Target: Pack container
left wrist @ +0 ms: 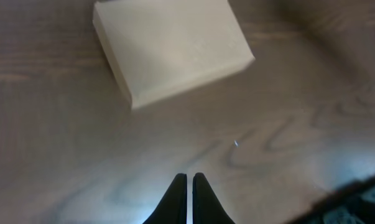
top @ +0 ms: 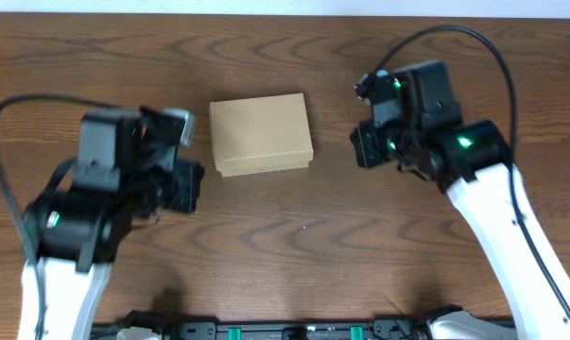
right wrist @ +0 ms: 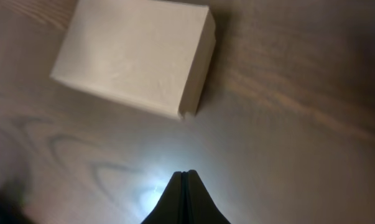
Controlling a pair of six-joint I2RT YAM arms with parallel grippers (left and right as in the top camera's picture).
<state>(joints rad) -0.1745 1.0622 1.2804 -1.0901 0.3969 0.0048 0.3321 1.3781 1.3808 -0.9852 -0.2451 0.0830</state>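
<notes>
The container point(top: 260, 133) is a plain tan cardboard box, lid shut, lying flat on the wooden table between my two arms. It shows at the top of the left wrist view point(left wrist: 171, 46) and of the right wrist view point(right wrist: 134, 56). My left gripper point(top: 192, 184) is to its left and a little nearer, above bare table, fingers point(left wrist: 188, 177) shut and empty. My right gripper point(top: 360, 146) is to the box's right, apart from it, fingers point(right wrist: 186, 174) shut and empty. No marker pens show.
The wooden table point(top: 294, 246) runs across the whole view. A black cable loops from each arm. A dark rail with green connectors point(top: 294, 331) lies along the near edge.
</notes>
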